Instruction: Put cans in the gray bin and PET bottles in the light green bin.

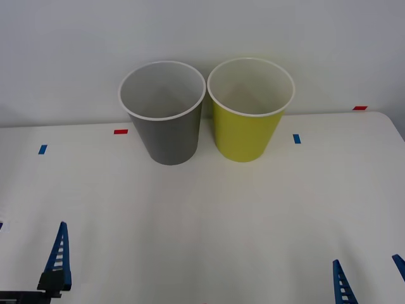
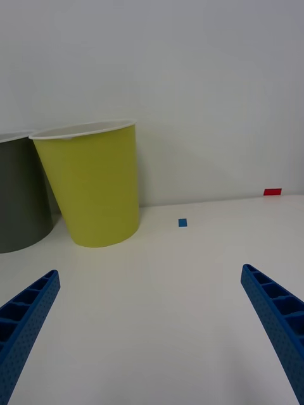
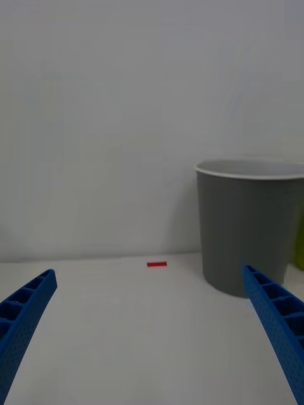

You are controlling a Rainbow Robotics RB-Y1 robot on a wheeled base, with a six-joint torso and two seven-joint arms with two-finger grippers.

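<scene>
Both bins stand upper centre, gray bin (image 1: 166,120) beside light green bin (image 1: 249,117). Left end effector (image 3: 149,335) is moving and right end effector (image 2: 149,329) waits, both spread open and empty, low in frame; best park them both.

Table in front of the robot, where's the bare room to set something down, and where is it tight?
The broad white table between the two bins and the open left gripper and right gripper is bare. It is tight where the gray bin and green bin stand side by side by the wall.
</scene>
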